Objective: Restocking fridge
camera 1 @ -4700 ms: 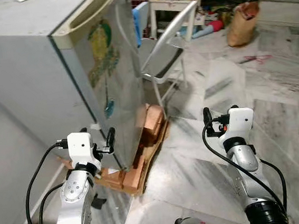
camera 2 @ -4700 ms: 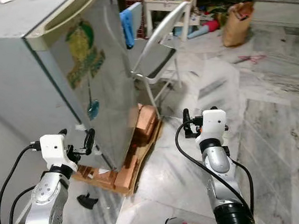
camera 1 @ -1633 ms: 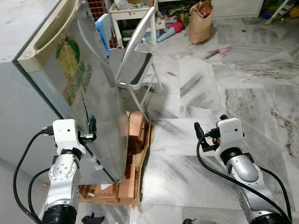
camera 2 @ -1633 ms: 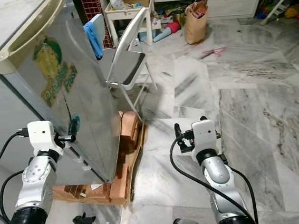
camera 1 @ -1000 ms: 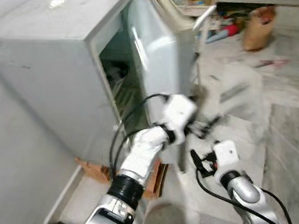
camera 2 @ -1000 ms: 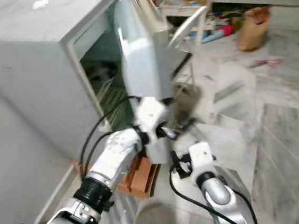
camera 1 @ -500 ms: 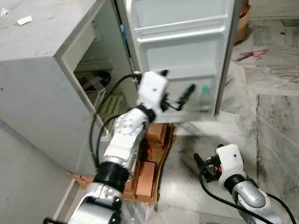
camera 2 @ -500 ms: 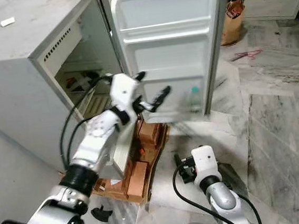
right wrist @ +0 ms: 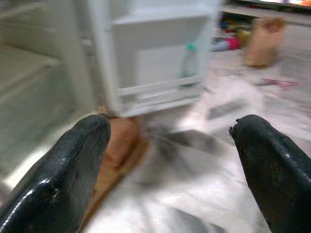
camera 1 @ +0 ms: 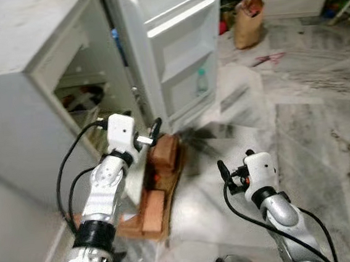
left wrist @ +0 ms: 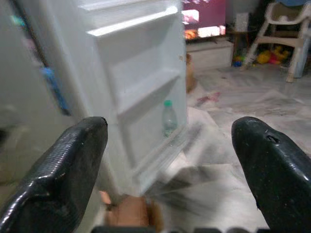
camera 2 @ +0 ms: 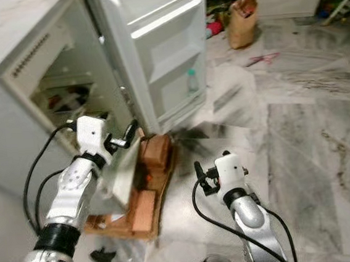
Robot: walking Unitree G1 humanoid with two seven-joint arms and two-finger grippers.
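Fridge [camera 1: 45, 75]: door [camera 1: 173, 50] standing open, bottle [camera 1: 202, 81] sitting in its lower rack; left gripper [left wrist: 167, 160] and right gripper [right wrist: 170, 160]: both gaping wide, gripping nothing.

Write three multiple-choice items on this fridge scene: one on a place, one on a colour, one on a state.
1. Where does the bottle stand?
A. in the lowest shelf of the fridge door
B. on top of the fridge
C. on the floor

2. What colour is the bottle's cap?
A. red
B. green
C. black

3. How is the left pincer?
A. shut on the bottle
B. shut on the door edge
C. open, holding nothing

Answers:
1. A, the bottle sits behind the rail of the door's bottom shelf.
2. B, the cap shows green in the left wrist view.
3. C, its fingers stand wide apart with the door behind them.
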